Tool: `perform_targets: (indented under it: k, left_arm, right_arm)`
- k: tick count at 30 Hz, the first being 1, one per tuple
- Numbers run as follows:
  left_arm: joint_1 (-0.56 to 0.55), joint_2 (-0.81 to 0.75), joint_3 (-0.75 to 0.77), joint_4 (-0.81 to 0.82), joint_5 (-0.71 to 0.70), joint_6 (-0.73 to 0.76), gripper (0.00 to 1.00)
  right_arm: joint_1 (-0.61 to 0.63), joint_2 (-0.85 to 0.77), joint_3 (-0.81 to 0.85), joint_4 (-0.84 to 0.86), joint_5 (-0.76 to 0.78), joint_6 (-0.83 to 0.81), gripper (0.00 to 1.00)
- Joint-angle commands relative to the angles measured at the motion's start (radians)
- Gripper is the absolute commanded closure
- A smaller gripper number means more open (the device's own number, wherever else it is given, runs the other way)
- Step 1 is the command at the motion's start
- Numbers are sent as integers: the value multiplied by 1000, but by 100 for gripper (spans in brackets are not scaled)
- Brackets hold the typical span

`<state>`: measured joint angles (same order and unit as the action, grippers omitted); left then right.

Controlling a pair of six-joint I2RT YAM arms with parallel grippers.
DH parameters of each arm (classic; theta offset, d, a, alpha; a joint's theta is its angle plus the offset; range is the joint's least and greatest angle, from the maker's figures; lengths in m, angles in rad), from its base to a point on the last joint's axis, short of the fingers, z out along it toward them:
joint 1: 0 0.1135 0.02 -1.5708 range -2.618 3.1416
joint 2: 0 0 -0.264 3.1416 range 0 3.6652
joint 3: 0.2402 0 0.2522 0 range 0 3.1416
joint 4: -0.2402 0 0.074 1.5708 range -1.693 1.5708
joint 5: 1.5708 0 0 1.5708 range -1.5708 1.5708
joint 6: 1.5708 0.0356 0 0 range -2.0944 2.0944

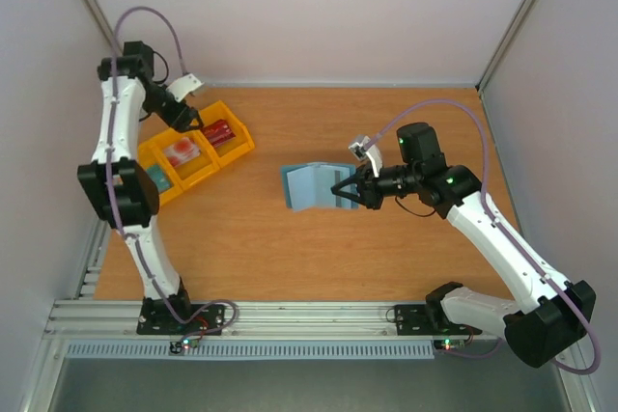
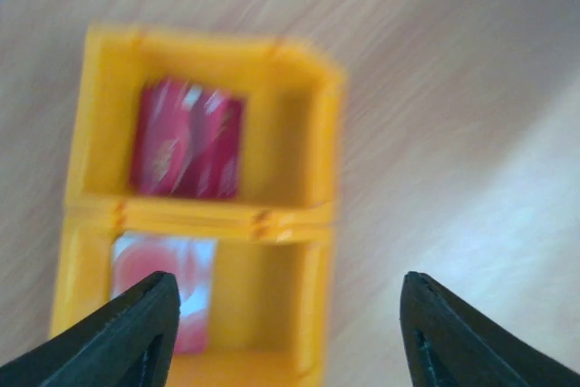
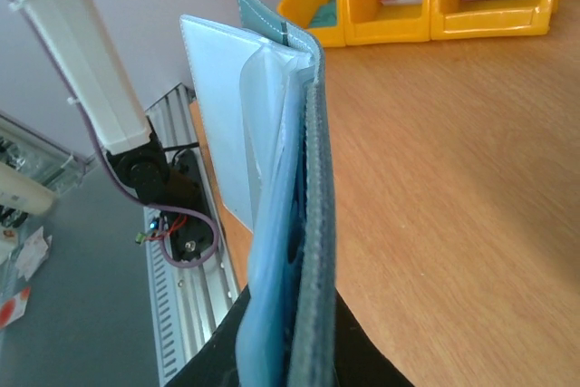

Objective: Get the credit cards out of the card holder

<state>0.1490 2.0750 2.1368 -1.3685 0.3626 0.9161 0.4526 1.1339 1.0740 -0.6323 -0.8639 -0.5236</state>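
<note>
The left gripper (image 2: 288,283) stands wide, nothing between its fingers, hanging over the yellow tray (image 2: 199,219) at the far left of the table (image 1: 386,248). Straight below it, one compartment holds a deep red card (image 2: 188,140) lying flat. The next one towards the near side holds a pale pinkish-red card (image 2: 154,283), partly behind the left finger. The wrist view is blurred, but the gripper hangs well above the table.

The right gripper (image 1: 344,188) is clamped on the right edge of the card holder (image 3: 313,224). The holder hangs spread open near the middle of the table, well apart from the tray, its blue inner face up. The right wrist view sees it edge-on, with clear pocket layers fanned out on the left.

In the overhead view, the tray's third, nearest compartment shows a teal card (image 1: 154,177), largely hidden by the left arm. So three cards appear to be out and sorted, one to a compartment. No card clearly shows in the pockets, though a teal edge at the holder's far end may be another card or only its cover. If so, one more pull is left; otherwise the task looks near done.
</note>
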Motion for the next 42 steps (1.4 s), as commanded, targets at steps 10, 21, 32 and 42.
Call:
perform_targets:
  k: [10,21,32,42]
  left_arm:
    - [-306,-965,-897,488,658,-425,1]
    - [-508,-1162,-1331,1261,546,-1160,1]
    - [-527,-1188,-1449,1473,712,-1223,77]
    - [-547,-1225,-1470,1591,692,-1265,100]
  right_arm:
    - [86,-60,34,121,82,196,99]
    - [259,-19,108,91,145,176,99]
    - [279,33,162,67,59,100,91]
    - [213,-57,119,9,55,-3,67]
